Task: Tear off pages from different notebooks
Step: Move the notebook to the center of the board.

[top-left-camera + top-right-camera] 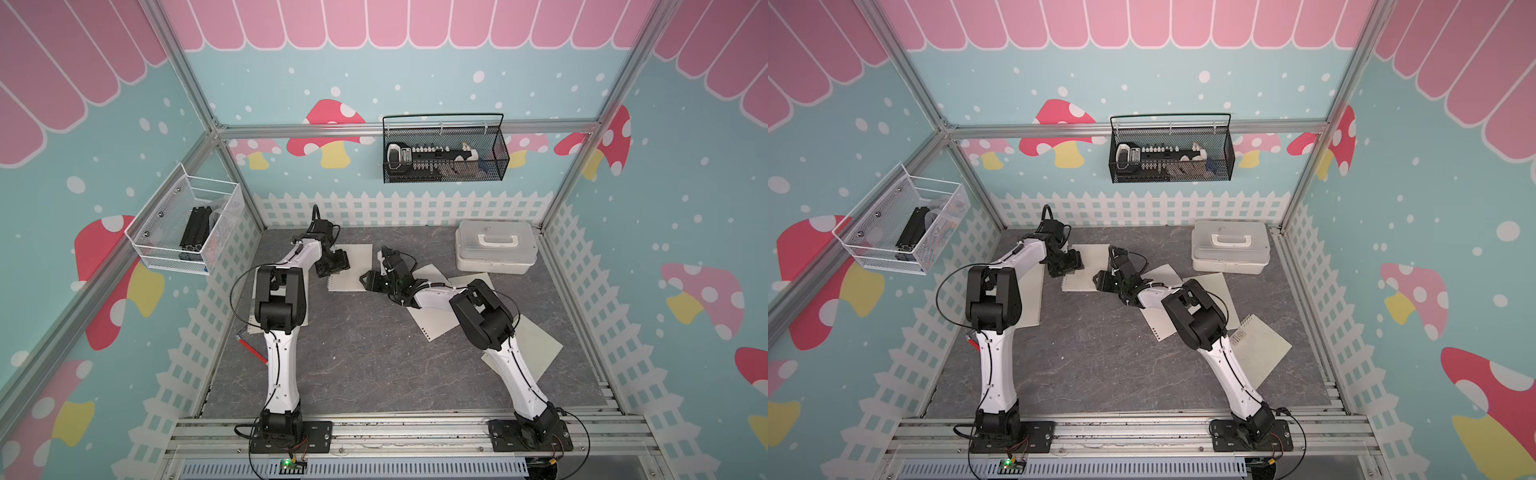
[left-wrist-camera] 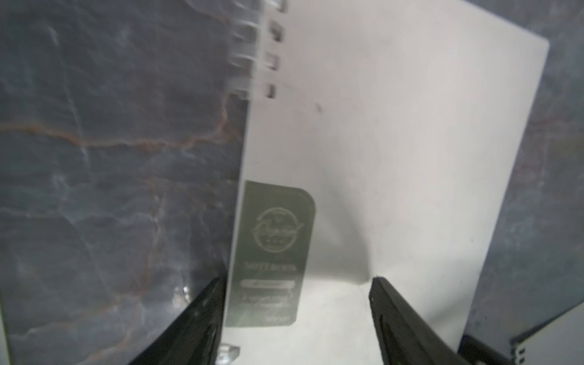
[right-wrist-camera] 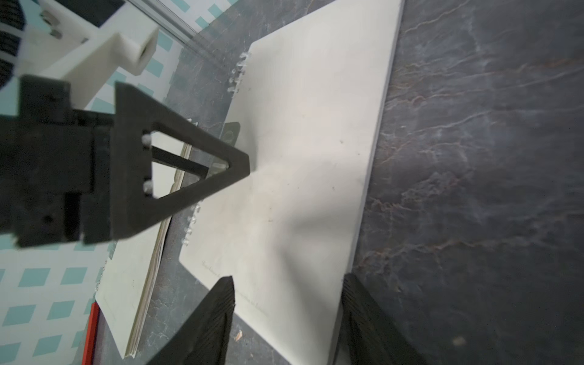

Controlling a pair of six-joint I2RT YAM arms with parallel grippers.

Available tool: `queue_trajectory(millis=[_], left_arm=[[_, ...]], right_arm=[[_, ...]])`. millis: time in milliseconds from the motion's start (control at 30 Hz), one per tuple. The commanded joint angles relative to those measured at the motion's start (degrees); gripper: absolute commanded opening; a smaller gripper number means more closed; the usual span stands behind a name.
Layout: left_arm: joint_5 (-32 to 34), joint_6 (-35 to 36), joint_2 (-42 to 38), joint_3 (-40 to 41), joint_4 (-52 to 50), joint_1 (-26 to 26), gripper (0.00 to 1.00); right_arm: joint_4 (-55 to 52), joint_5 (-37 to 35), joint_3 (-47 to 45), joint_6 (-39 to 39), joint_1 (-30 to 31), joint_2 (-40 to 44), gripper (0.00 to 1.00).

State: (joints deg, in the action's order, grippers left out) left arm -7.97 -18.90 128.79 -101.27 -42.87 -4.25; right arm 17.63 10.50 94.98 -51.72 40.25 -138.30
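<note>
A small notebook (image 1: 359, 266) is being kept flat towards the back of the grey counter (image 1: 353, 365), between the two arms. Its long axis is being laid front to back along the wire coil (image 2: 249, 57), with the coil edge being turned towards the robot's left. The left gripper (image 2: 298, 279) is being held low over that edge at the dark label (image 2: 275, 252). Its jaws are being spread wide, one tip on the cover and one off the edge over the counter, and nothing is being clamped. The right gripper (image 3: 287, 279) is being held at the near corner away from the coil, its jaws parted astride that corner with no grip showing. A second notebook (image 1: 1262, 345) is being left skewed beside the right arm, and a white box (image 1: 494, 249) is being kept at the back right.
</note>
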Motion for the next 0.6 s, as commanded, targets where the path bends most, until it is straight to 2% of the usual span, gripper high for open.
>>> queue_trajectory(millis=[0, 100, 233, 567], left_arm=[[-4.7, -2.2, -2.2, 7.1, -0.9, -2.4, 0.73], [-5.9, -4.3, -7.2, 14.1, 3.3, -3.7, 0.72], [-7.1, -5.9, -13.7, 23.9, 8.5, -5.4, 0.72], [-11.7, -12.4, -34.7, 55.2, 24.5, -9.8, 0.71]], right_arm=[[0.1, 3.3, -3.2, -2.4, 0.0, -0.1, 0.47], [3.3, 2.3, -11.5, -1.7, 0.3, 5.8, 0.41], [5.7, 2.4, -22.3, 0.0, 0.6, 13.9, 0.38], [10.0, 5.4, -45.9, 1.3, 4.2, 32.8, 0.38]])
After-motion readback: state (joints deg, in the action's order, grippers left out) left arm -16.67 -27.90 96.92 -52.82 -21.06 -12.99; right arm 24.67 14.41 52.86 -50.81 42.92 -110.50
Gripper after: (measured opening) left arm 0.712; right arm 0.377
